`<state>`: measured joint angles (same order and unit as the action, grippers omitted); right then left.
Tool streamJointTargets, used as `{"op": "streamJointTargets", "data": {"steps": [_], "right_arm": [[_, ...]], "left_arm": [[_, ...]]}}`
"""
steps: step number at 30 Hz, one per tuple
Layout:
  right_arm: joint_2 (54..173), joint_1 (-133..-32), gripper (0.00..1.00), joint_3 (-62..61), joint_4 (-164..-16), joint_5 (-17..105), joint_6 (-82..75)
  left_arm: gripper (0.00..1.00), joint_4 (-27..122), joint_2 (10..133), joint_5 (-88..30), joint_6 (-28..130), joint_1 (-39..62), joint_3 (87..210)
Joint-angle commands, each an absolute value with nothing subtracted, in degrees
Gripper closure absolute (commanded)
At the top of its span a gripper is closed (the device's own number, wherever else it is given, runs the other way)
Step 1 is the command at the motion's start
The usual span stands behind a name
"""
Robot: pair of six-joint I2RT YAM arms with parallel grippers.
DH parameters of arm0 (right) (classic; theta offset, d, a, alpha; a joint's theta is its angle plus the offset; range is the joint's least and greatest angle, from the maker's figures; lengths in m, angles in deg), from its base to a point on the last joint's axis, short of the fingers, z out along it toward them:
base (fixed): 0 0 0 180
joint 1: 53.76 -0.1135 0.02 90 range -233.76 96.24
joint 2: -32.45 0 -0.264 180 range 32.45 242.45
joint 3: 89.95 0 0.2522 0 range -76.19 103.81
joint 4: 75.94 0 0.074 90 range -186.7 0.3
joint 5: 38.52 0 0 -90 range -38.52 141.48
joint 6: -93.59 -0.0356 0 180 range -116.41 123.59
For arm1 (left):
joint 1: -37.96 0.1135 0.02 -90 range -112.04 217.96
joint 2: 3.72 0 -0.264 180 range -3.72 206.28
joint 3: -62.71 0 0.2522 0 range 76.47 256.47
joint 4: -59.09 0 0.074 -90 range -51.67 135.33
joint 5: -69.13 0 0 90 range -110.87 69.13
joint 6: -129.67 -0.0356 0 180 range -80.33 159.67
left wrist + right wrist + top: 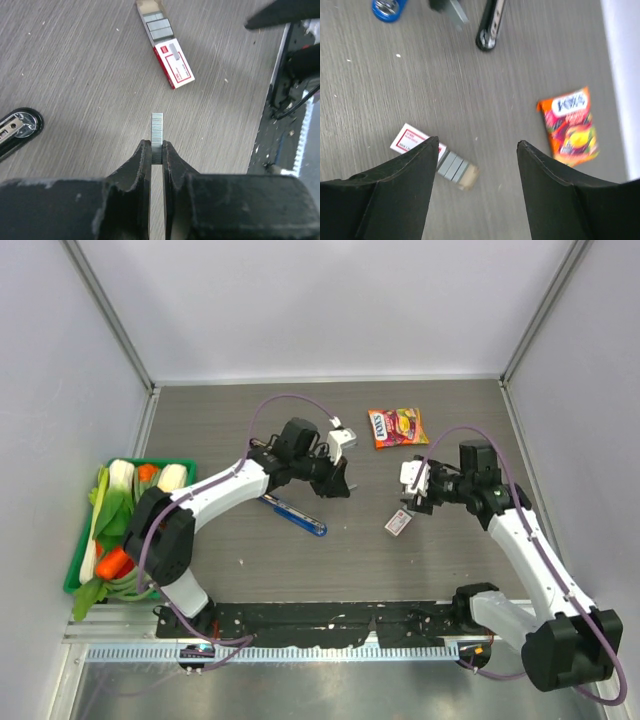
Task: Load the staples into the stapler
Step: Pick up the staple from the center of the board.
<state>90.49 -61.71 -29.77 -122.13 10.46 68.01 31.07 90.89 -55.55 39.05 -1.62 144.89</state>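
Since the left gripper point(157, 150) was clamped on just the bottom end of the staples point(157, 131), mid-frame in the left wrist view, w/ the stapler point(19, 126) apart at the left edge, they could've pivoted or snapped at insertion; right gripper point(477, 165) jaws stood apart, empty.

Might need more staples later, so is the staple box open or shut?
Open. The staple box lies with its tray slid out, grey staples showing inside.
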Motion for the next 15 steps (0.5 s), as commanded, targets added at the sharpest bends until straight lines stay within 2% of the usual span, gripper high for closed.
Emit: {"op": "streamJointTargets", "data": {"steps": [1, 3, 9, 15], "right_arm": [[89.8, -64.3, 0.29, -30.0, -124.1, 1.9, 83.4], [89.5, -69.3, 0.27, -30.9, -124.1, 5.1, 87.4], [89.4, -82.1, 0.28, -36.1, -112.7, 19.8, 84.4], [89.9, -83.8, 0.35, -39.5, -101.1, 24.8, 82.7]], "left_arm": [[1.0, 38.2, 93.2, -61.6, 49.5, 0.3, 144.5], [1.0, 38.8, 94.3, -63.0, 51.3, 0.6, 144.8], [1.0, 41.0, 97.2, -68.7, 55.5, 0.7, 145.7], [1.0, 38.3, 99.6, -71.1, 53.5, 0.7, 146.8]]}}
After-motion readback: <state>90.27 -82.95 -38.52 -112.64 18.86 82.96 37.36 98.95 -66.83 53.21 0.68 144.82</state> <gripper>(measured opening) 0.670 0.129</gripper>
